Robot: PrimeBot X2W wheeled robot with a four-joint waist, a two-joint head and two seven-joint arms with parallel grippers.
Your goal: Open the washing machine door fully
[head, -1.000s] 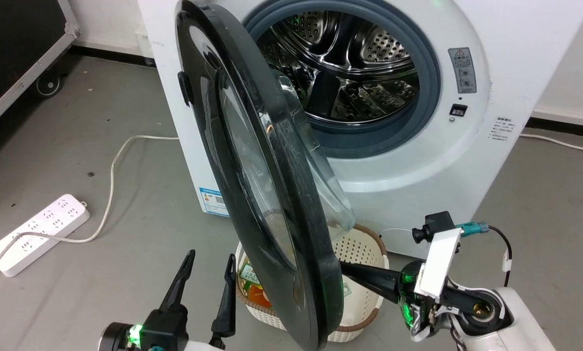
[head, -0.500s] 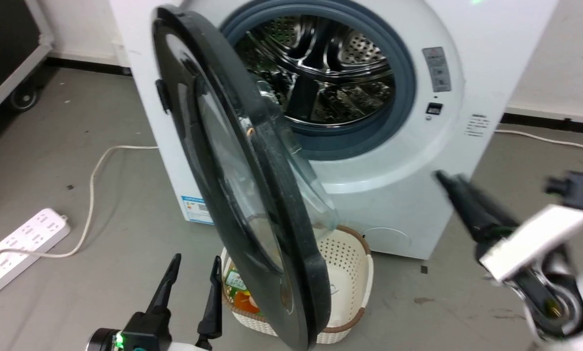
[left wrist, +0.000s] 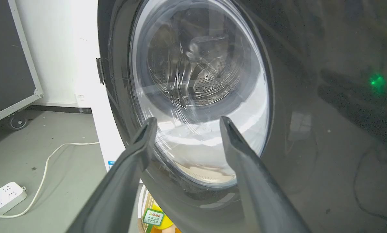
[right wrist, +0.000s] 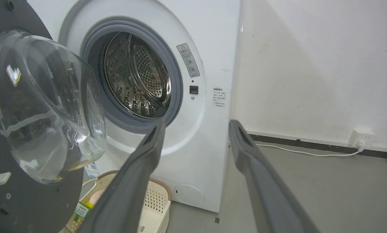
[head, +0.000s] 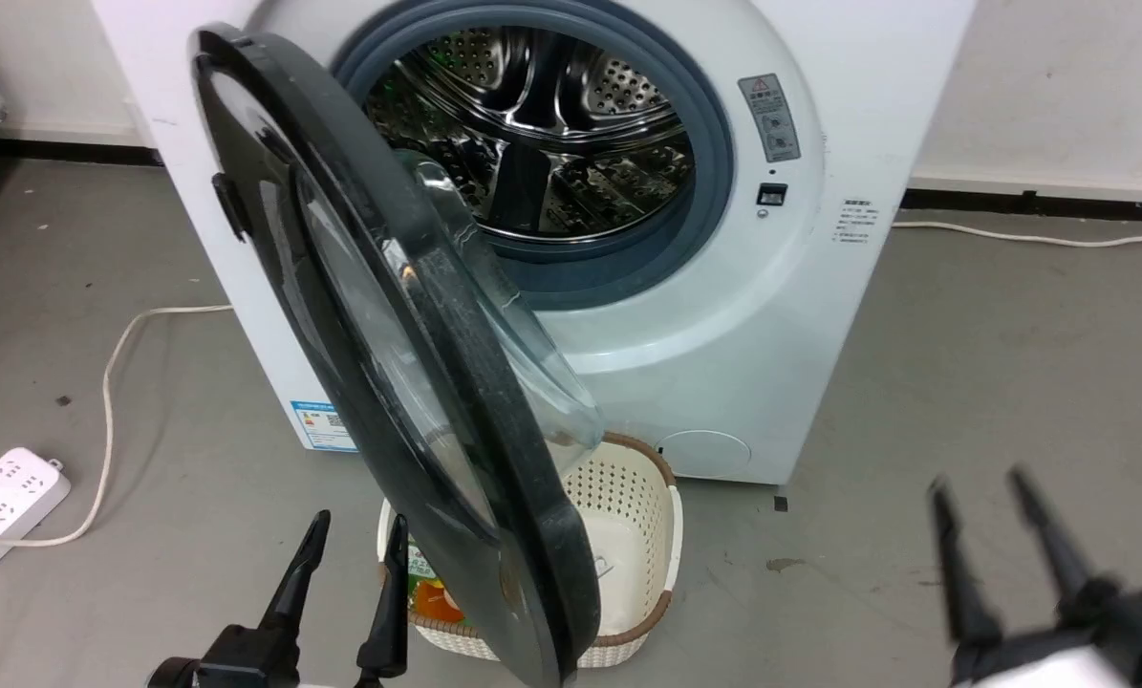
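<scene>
— Black, glossy and round at centre: which part is this?
— The washing machine door [head: 379, 354], hinged on the left side of the white washing machine [head: 723, 315]. It stands swung out from the front, with its edge toward the head camera and its clear glass bowl bulging toward the opening. Its lower edge hangs over a cream perforated basket [head: 628, 497] on the floor [head: 962, 363].
— And behind the door?
— The grey rubber gasket [head: 716, 172], which rings the perforated steel drum [head: 542, 124].
— Where are the grippers?
— The left gripper [head: 359, 521] is at lower left, just beside the door's outer face. Its fingers are spread with nothing between them. In the left wrist view they point at the window, but contact cannot be told. The right gripper [head: 977, 481] is at lower right, blurred, over bare floor and well apart from door and machine. The right wrist view shows its fingers wide and empty, aimed at the machine's front beside the opening.
— Anything else?
— A white power strip [head: 7, 492] lies with its cable at far left.
</scene>
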